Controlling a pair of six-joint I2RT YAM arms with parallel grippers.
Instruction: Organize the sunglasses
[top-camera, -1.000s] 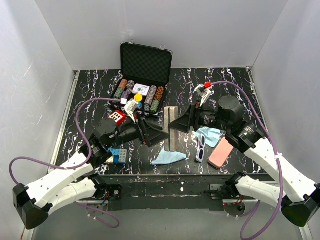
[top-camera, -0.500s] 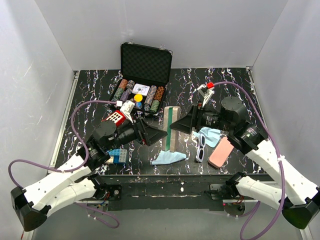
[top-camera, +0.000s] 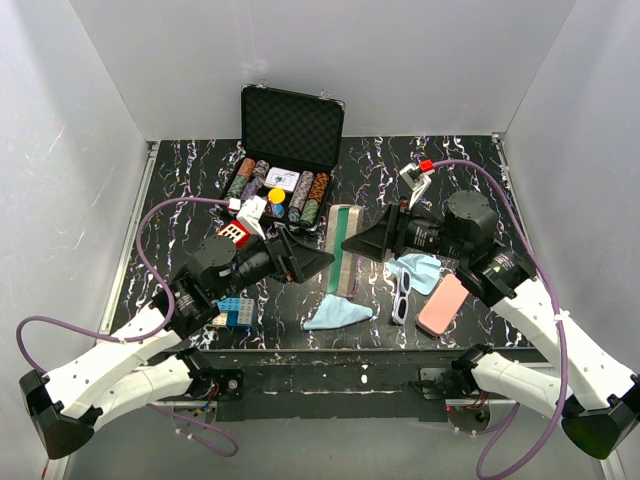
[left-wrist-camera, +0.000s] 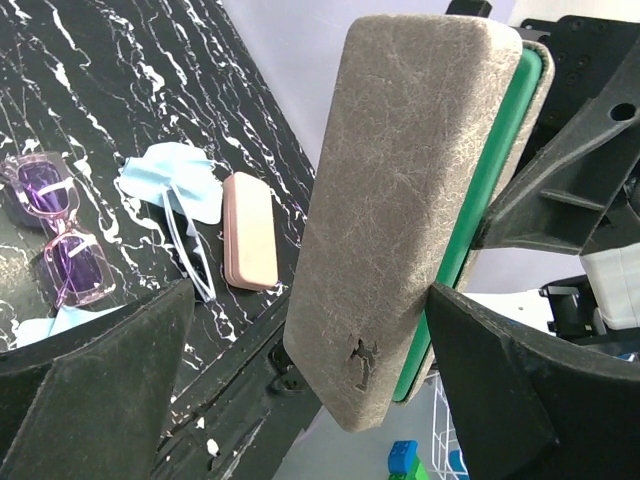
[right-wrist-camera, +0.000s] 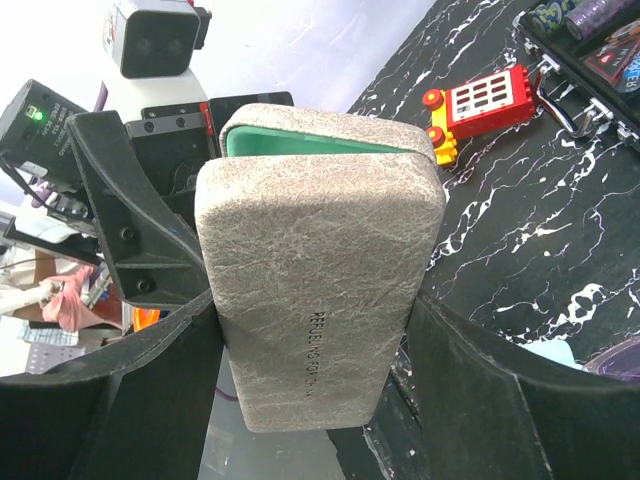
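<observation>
While the right claw (top-camera: 350, 243) clamps the ajar grey-brown glasses case (right-wrist-camera: 315, 300), the left claw (top-camera: 322, 262) stands spread around it, with white sunglasses (top-camera: 401, 293) lying beside a pink case (top-camera: 441, 305).

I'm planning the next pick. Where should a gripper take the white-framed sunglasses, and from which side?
Probably at the bridge of the white-framed sunglasses, from above: they lie on the table, lenses in line near to far, and the pink case crowds their right, so close across the narrow middle.
</observation>
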